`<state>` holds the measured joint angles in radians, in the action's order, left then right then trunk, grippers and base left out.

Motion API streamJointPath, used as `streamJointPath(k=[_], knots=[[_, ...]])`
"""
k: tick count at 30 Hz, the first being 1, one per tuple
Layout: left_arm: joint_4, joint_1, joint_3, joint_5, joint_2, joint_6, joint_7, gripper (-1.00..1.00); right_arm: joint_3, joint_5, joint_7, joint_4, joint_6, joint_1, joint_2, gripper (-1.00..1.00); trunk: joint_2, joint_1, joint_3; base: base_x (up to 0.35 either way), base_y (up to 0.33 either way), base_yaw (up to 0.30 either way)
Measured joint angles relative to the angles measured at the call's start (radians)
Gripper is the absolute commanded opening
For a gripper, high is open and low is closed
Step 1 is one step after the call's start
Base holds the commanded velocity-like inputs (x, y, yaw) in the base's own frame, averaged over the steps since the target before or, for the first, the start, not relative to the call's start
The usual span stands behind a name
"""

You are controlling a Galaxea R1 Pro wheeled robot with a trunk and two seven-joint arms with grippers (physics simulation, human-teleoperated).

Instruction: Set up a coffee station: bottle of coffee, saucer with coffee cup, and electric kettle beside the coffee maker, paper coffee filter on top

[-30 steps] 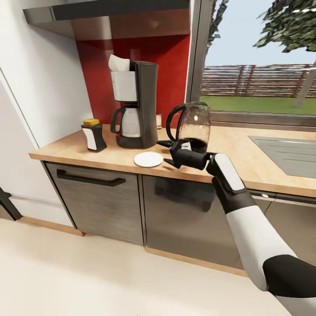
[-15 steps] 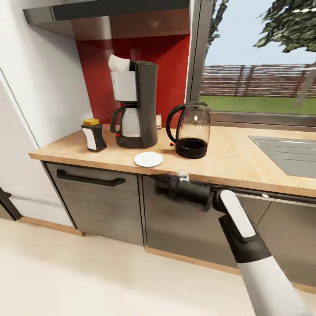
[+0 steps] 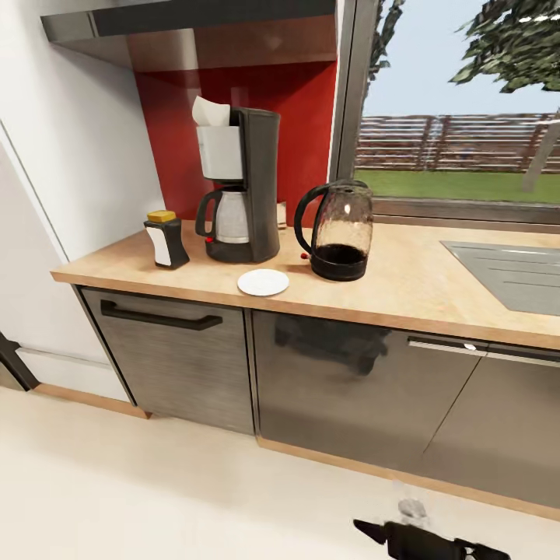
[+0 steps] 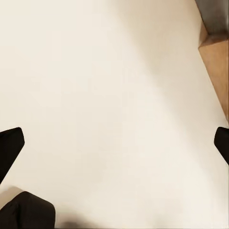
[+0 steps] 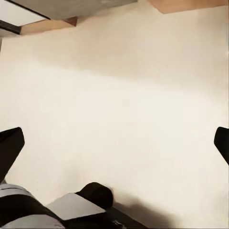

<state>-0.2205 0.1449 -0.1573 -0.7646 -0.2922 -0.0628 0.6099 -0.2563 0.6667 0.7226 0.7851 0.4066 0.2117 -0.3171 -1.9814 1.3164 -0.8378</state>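
Note:
On the countertop (image 3: pixel 435 292) stands the coffee maker (image 3: pixel 247 187) with the paper coffee filter (image 3: pixel 210 113) sticking out of its top. Left of it is the bottle of coffee (image 3: pixel 166 239). The saucer (image 3: pixel 263 282) lies bare in front, and the electric kettle (image 3: pixel 338 231) stands just right of the machine. The coffee cup is out of view. My right gripper (image 3: pixel 428 540) hangs low over the floor, far below the counter, open and holding nothing (image 5: pixel 114 143). In the left wrist view, my left gripper (image 4: pixel 114 148) is open over bare floor.
A steel sink (image 3: pixel 509 272) is set into the counter at the right, under the window. Grey cabinet fronts (image 3: pixel 175 362) run below, with a wooden plinth (image 4: pixel 217 67) at the floor. A small pale object (image 3: pixel 281 214) peeks out behind the coffee maker.
My right arm drew back from the kettle, dropped below the counter edge and now hangs near the floor. The kettle stays on the counter.

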Motion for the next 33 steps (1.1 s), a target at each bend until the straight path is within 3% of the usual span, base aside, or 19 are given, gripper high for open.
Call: streamJointPath(k=[3,6,8,17,33], knots=[[0.002,0.000,-0.017,0.001,0.018,0.003,0.002,1.00,0.002,-0.059,0.059,-0.273,-0.237,-0.006,-0.027,1.00,0.000,0.000,0.000,0.000,0.000,0.000],[0.003,0.000,-0.026,0.001,0.027,0.004,0.002,1.00,0.004,-0.077,0.079,-0.441,-0.366,-0.008,-0.049,1.00,0.000,0.000,0.000,0.000,0.000,0.000],[0.003,0.000,-0.029,0.002,0.029,0.005,0.000,1.00,0.003,-0.081,0.085,-0.494,-0.404,-0.008,-0.065,1.00,0.000,0.000,0.000,0.000,0.000,0.000],[0.004,0.000,-0.034,0.001,0.043,0.067,-0.006,1.00,0.003,-0.084,0.079,-0.554,-0.427,-0.008,-0.076,1.00,0.000,0.000,0.000,0.000,0.000,0.000],[0.004,0.000,-0.034,0.001,0.045,0.073,-0.006,1.00,0.005,-0.085,0.077,-0.560,-0.428,-0.008,-0.082,1.00,0.000,0.000,0.000,0.000,0.000,0.000]])
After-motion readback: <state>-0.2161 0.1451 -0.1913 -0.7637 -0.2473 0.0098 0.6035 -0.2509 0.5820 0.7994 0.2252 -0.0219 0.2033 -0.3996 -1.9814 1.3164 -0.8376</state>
